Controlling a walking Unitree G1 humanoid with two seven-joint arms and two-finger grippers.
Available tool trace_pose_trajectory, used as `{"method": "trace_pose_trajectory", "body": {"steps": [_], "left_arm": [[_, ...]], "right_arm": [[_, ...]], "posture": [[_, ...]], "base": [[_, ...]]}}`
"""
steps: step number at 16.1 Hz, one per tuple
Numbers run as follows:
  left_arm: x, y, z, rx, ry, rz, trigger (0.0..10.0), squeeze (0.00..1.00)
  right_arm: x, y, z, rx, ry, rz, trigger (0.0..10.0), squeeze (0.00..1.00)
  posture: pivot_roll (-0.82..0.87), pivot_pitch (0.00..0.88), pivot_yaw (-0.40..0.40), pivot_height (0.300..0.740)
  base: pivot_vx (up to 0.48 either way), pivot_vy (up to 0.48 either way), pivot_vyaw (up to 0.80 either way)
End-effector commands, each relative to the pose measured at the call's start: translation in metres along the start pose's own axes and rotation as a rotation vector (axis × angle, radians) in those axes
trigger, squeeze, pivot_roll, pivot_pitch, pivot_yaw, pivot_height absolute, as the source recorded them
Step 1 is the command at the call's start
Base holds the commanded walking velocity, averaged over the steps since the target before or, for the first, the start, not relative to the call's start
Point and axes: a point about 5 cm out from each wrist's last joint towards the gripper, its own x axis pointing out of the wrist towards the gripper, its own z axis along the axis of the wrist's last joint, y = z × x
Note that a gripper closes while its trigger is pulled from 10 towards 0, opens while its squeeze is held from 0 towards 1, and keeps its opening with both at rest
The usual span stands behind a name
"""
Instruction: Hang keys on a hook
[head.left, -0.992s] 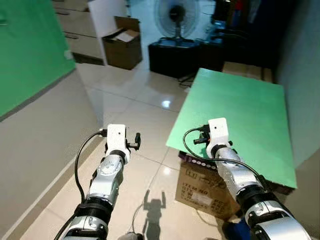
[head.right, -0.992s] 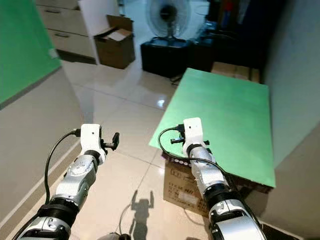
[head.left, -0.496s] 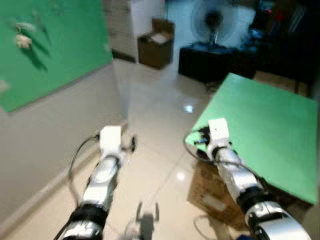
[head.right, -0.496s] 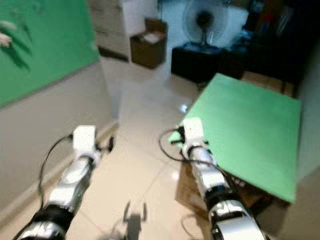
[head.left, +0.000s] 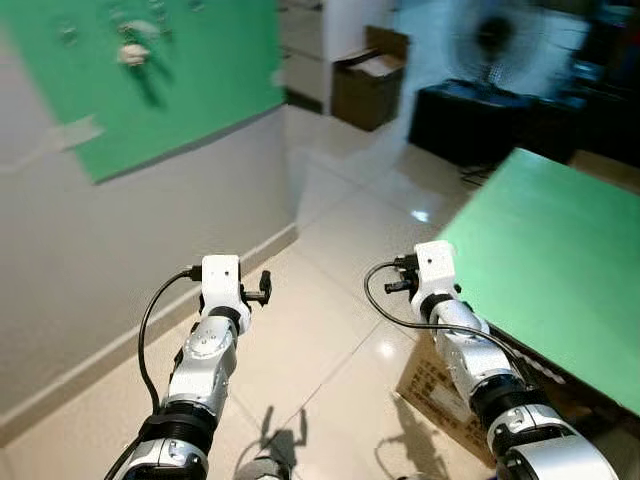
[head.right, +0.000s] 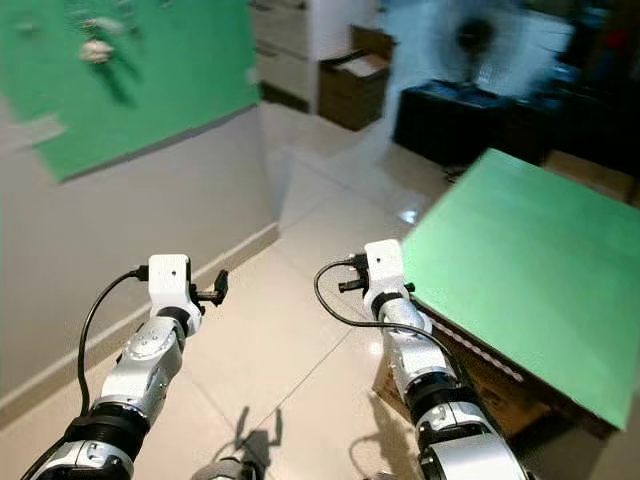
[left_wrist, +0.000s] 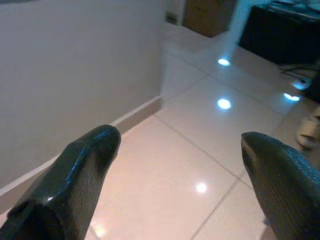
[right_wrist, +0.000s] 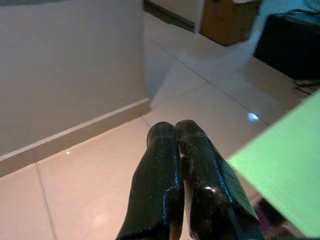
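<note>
A green panel (head.left: 170, 70) is fixed on the grey wall to my left. A small pale thing (head.left: 132, 52) hangs on it near the top, too blurred to name, with a few dark spots around it. Both my arms are stretched forward over the tiled floor, the left arm (head.left: 208, 345) near the wall and the right arm (head.left: 455, 335) beside a green board. The left gripper (left_wrist: 180, 142) is open, and only floor is seen between its fingers. The right gripper (right_wrist: 175, 127) is shut, its two fingers pressed together with nothing seen in them.
A large green board (head.left: 560, 250) lies on a cardboard box (head.left: 445, 385) at my right. An open brown box (head.left: 368, 78), a fan (head.left: 490, 35) and a low black cabinet (head.left: 495, 120) stand at the back. The wall ends at a corner (head.left: 290, 190).
The whole picture has swung, so the camera has turned left: more of the green wall panel and its hanging thing have come into view. Both arms hold the same pose.
</note>
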Motion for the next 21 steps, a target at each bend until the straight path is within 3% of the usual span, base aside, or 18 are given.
{"method": "trace_pose_trajectory", "body": {"steps": [1, 2, 3, 6, 8, 9, 12, 16, 21], "left_arm": [[-0.001, 0.001, 0.002, 0.024, -0.024, 0.011, 10.0, 0.00], [-0.007, 0.007, 0.006, 0.055, -0.098, 0.020, 10.0, 0.00], [-0.012, 0.013, 0.006, 0.001, -0.122, 0.023, 10.0, 0.00], [-0.017, 0.029, -0.015, -0.068, -0.060, 0.109, 10.0, 0.00], [-0.018, 0.024, -0.021, -0.091, -0.041, 0.112, 10.0, 0.00], [-0.020, 0.011, -0.025, -0.122, -0.024, 0.083, 10.0, 0.00], [-0.020, 0.006, -0.024, -0.114, -0.023, 0.070, 10.0, 0.00], [-0.017, 0.005, -0.018, -0.049, -0.038, 0.059, 10.0, 0.00], [-0.011, 0.010, -0.007, -0.059, -0.046, 0.081, 10.0, 0.00]], "right_arm": [[0.001, -0.001, 0.002, -0.005, -0.014, 0.006, 10.0, 0.00], [-0.003, -0.002, -0.003, -0.017, -0.011, 0.007, 10.0, 0.00], [-0.007, -0.004, -0.006, -0.049, -0.012, 0.009, 10.0, 0.00], [-0.012, -0.011, -0.006, -0.108, -0.009, 0.043, 10.0, 0.00], [-0.013, -0.016, -0.006, -0.133, 0.001, 0.059, 10.0, 0.00], [-0.011, -0.017, -0.005, -0.139, 0.009, 0.073, 10.0, 0.00], [-0.009, -0.011, -0.004, -0.127, 0.003, 0.060, 10.0, 0.00], [-0.008, -0.004, -0.010, -0.096, 0.016, 0.050, 10.0, 0.00], [-0.013, -0.002, -0.014, -0.101, -0.040, -0.025, 10.0, 0.00]], "posture": [[-0.08, 0.000, 0.039, 0.740], [-0.07, 0.000, 0.026, 0.740], [-0.07, 0.000, 0.011, 0.740], [-0.10, 0.000, -0.060, 0.740], [-0.10, 0.000, -0.079, 0.740], [-0.09, 0.000, -0.074, 0.740], [-0.08, 0.000, -0.057, 0.740], [-0.06, 0.000, -0.023, 0.740], [-0.06, 0.000, -0.031, 0.740]], "base": [[0.000, 0.000, 0.44], [0.000, 0.000, 0.44], [0.000, 0.000, 0.44], [0.000, 0.000, 0.44], [0.000, 0.000, 0.43], [0.000, 0.000, 0.43], [0.000, 0.000, 0.00], [0.000, 0.000, 0.00], [0.308, 0.229, 0.00]]}}
